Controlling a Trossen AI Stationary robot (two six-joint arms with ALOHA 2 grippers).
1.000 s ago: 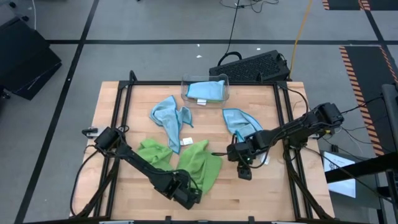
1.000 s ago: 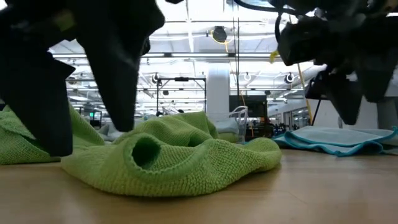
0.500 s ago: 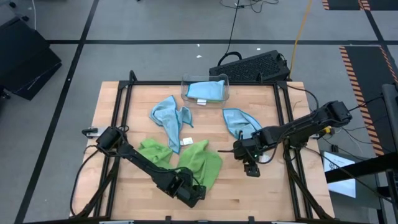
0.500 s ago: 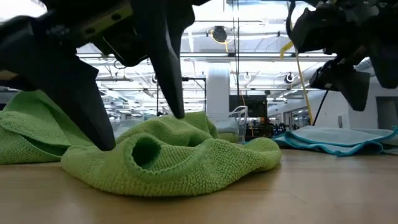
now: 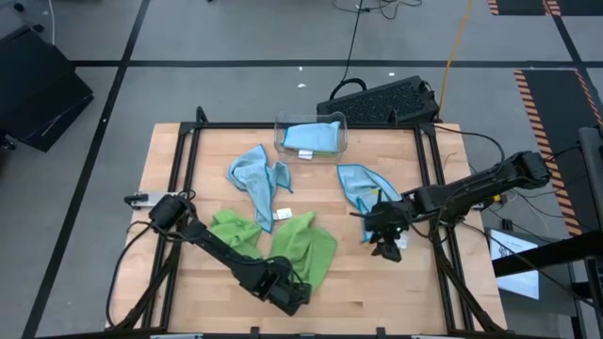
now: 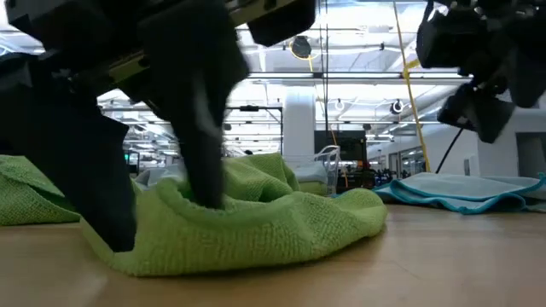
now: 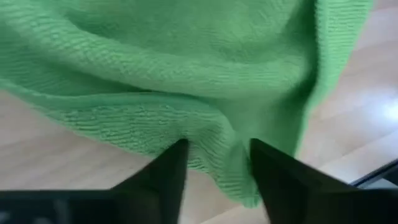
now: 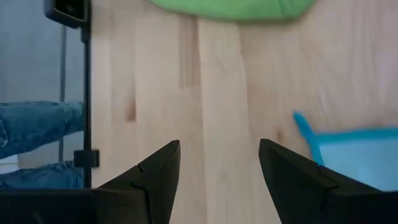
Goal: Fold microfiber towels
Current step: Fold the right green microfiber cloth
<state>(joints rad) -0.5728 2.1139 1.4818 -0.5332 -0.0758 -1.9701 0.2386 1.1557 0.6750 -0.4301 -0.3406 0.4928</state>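
A lime green towel (image 5: 309, 247) lies crumpled on the table near the front, with a second green one (image 5: 234, 231) to its left. My left gripper (image 5: 285, 294) is down at the first towel's near edge, open, its fingers either side of a ridge of cloth (image 7: 214, 134). Two light blue towels (image 5: 259, 177) (image 5: 361, 182) lie farther back. My right gripper (image 5: 384, 245) hangs open above bare wood next to the right blue towel (image 8: 354, 149), holding nothing. My left gripper comes at the green towel slanting down from above, at its near edge. The two fingers (image 7: 169, 168) stand astride a raised fold of that edge (image 7: 217, 140), and the cloth fills the gap between them. One finger (image 6: 203, 145) dents the towel's top; the towel lies on the table.
A clear bin (image 5: 311, 137) with a blue cloth in it stands at the table's far edge, and a black case with a handle lies beyond. A black frame rail (image 5: 429, 188) runs along the right side. A person's legs (image 8: 31, 134) show beyond the table's edge.
My left gripper has sunk into the green towel's near edge, and the hollow roll of cloth there has been pressed flat. My right gripper has drawn back toward the table's right edge, away from the green towel, staying open.
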